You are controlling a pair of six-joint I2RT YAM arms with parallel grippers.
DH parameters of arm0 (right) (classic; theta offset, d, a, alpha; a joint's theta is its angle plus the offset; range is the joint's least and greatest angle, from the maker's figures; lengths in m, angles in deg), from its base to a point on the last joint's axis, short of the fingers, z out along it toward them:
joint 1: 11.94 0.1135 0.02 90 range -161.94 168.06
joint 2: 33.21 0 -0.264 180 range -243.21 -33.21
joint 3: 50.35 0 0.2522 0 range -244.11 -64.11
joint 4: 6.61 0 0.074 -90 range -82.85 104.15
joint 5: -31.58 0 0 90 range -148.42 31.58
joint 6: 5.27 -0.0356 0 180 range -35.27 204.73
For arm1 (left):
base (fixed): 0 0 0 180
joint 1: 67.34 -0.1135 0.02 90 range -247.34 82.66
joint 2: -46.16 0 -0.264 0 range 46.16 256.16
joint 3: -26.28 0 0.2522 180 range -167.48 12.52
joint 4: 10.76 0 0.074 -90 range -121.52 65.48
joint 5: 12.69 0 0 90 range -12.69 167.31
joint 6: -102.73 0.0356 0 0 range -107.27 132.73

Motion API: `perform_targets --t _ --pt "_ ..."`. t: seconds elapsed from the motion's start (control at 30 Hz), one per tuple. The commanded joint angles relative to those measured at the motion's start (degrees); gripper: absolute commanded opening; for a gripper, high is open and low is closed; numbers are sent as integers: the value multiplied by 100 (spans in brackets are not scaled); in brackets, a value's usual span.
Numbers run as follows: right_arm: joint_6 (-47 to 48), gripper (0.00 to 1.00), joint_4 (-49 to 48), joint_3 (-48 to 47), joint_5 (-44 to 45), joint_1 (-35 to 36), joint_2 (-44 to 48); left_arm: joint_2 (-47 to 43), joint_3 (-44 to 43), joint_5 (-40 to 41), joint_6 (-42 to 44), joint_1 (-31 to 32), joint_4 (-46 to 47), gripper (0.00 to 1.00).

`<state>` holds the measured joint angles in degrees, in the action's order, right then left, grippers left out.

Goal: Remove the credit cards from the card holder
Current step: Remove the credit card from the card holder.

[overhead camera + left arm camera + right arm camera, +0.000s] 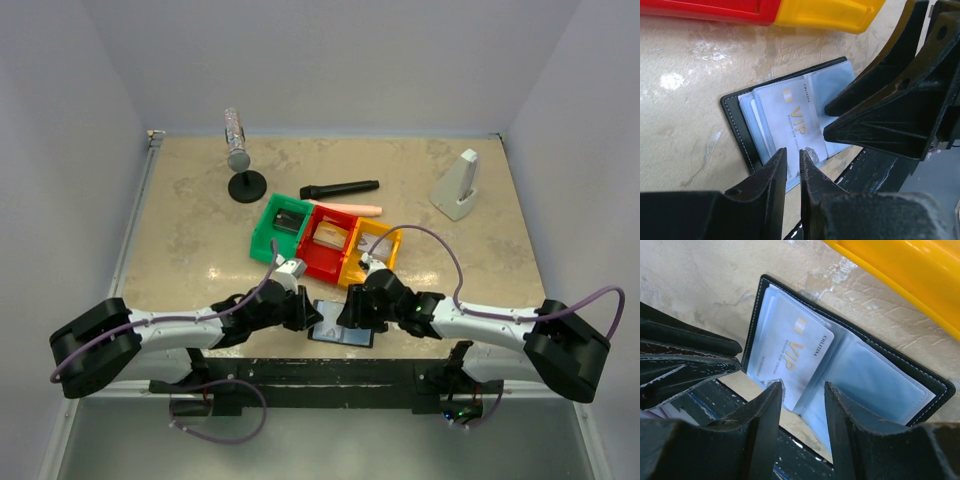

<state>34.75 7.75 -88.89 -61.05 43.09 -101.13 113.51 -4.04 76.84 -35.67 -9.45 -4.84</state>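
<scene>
The card holder (342, 335) lies open and flat at the table's front edge, black outside with bluish clear sleeves. It also shows in the left wrist view (735, 117) and the right wrist view (939, 385). A pale VIP card (790, 112) sits in its left sleeve and also shows in the right wrist view (790, 347). My left gripper (312, 318) hovers at the holder's left side (793, 150), its jaws nearly shut with only a narrow slit and nothing between them. My right gripper (350, 312) is open over the holder's middle, straddling the fold, empty.
Green (280, 228), red (325, 243) and yellow (370, 255) bins stand just behind the holder. A black stick (340, 189), a pink item (355, 208), a stand with a silver cylinder (240, 160) and a white object (458, 185) lie farther back. A black bar (330, 370) runs along the front edge.
</scene>
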Motion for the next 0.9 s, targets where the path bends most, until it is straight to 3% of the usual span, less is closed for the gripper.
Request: perform_targets --t 0.0,0.87 --pt "-223 44 -473 209 -62 26 -11 348 -234 -252 59 -23 624 20" --pt "-381 44 -878 359 -167 8 -125 1201 -164 -103 -354 -23 642 6"
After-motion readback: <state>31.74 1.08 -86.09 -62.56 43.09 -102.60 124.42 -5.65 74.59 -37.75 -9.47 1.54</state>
